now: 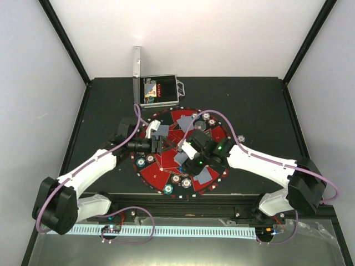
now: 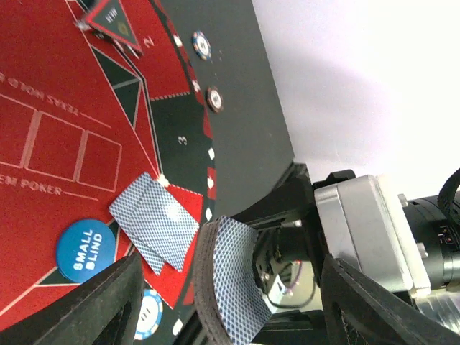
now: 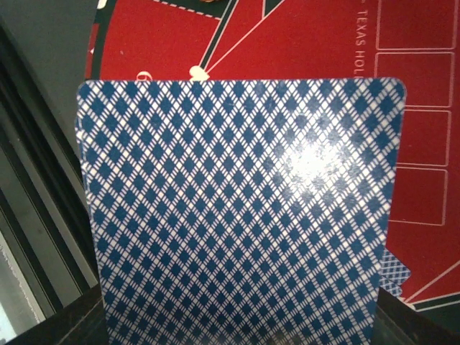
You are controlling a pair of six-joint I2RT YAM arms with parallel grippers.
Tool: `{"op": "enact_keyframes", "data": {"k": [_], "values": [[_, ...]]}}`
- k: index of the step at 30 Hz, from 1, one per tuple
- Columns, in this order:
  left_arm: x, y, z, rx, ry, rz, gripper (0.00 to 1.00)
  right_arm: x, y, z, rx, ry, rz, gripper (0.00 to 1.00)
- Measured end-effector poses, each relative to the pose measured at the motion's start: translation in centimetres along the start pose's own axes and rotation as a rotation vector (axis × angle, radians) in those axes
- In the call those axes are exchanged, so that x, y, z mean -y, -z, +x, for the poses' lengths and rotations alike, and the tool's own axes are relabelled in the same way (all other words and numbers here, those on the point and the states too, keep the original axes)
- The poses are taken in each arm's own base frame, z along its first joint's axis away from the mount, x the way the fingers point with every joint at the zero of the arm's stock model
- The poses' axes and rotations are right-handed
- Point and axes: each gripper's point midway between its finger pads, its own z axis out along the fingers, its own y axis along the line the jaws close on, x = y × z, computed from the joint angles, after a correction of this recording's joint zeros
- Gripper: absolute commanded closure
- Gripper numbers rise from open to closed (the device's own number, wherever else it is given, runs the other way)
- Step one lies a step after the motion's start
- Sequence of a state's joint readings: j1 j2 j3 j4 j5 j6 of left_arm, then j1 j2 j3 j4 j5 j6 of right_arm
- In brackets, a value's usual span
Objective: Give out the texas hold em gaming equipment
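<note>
My right gripper (image 1: 178,154) is shut on a deck of blue-backed playing cards (image 3: 237,208) that fills the right wrist view and hides its fingers. The same deck (image 2: 233,280) stands on edge and bowed between the fingers of my left gripper (image 2: 230,305), which is open wide and touches nothing. My left gripper (image 1: 161,146) meets the right one over the middle of the mat. Two dealt cards (image 2: 154,223) lie face down on the mat beside a blue "small blind" disc (image 2: 86,249). Chips (image 2: 214,98) sit along the mat's rim, and a teal chip (image 1: 141,162) shows at its left.
The round red-and-black mat (image 1: 158,173) lies at the table's centre. The open silver case (image 1: 158,91) stands behind it. More face-down cards (image 1: 205,174) and chips (image 1: 241,138) lie around the rim. A black rail runs along the near edge (image 3: 36,237).
</note>
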State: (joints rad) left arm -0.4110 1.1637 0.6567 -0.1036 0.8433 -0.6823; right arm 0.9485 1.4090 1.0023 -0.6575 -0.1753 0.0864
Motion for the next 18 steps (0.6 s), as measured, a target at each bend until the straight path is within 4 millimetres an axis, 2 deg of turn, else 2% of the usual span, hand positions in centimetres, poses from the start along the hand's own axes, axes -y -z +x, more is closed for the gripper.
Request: {"op": "enact_keyframes", "data": {"k": [3,10,18], "values": [[0.1,-0.6,1.0,-0.061,0.014,0.037,0.32,-0.5,-0.3,0.2,-0.013,0.014,-0.007,0.37],[-1.2,-2.2,3.1,-0.193,0.037,0.051,0.32,-1.1,-0.5,0.3,-0.018,0.029,-0.016,0.37],[-2.2,-3.5,5.0,-0.297,0.038,0.038,0.42,-1.3,-0.4,0.2,-0.016,0.033,-0.019,0.37]]}}
